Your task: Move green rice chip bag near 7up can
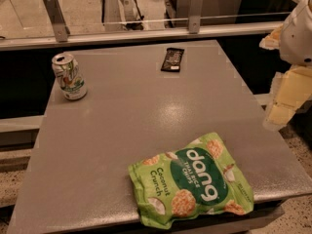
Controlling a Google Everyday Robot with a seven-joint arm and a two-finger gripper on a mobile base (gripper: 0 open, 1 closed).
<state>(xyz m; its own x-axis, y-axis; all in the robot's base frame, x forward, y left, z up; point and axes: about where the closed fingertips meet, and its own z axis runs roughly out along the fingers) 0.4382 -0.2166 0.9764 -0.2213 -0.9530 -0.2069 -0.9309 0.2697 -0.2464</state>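
Lying flat, green rice chip bag [192, 182] looks crinkly — pincer [286, 100] rightward, state unclear.

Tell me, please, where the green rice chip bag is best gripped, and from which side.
The green rice chip bag lies flat, face up, at the table's near edge, so a side clamp looks unlikely. Better pinch its crinkled far right corner from above; that corner is nearest the tool, which hangs beyond the table's right edge.
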